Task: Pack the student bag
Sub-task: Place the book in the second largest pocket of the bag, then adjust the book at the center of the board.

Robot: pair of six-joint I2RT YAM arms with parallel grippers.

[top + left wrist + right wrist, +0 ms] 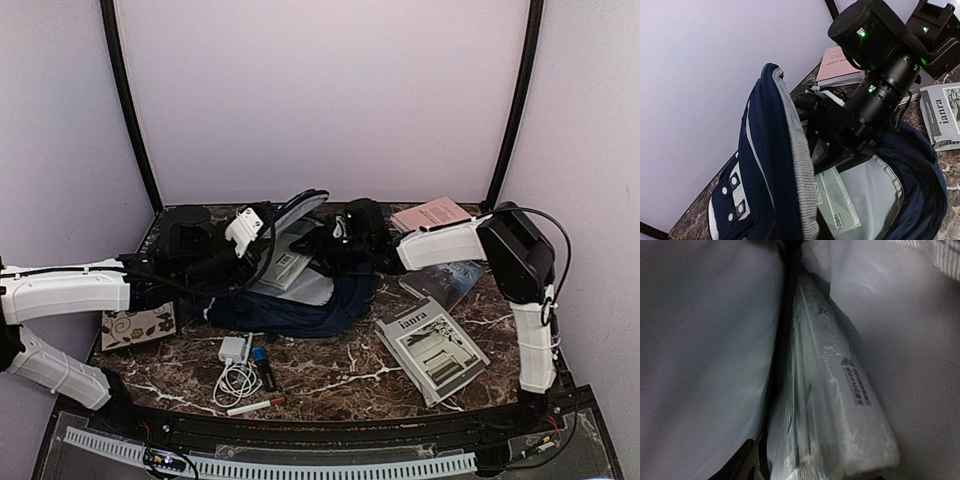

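The student bag (300, 305), dark navy, lies open in the middle of the table. Its flap (760, 165), with a grey ribbed edge, is lifted. My left gripper (258, 222) is shut on the flap's edge and holds it up; its fingers are hidden behind the flap in the left wrist view. My right gripper (322, 248) reaches inside the bag and is shut on a plastic-wrapped book (837, 202). In the right wrist view the book (835, 405) stands between folds of the light grey lining (705, 340).
To the right lie a pink book (432, 213), a dark book (445, 280) and a grey "ianra" magazine (432, 347). A floral notebook (138, 326) lies at the left. A white charger with cable (235, 365), a blue-black item (262, 365) and a pen (255, 405) lie in front.
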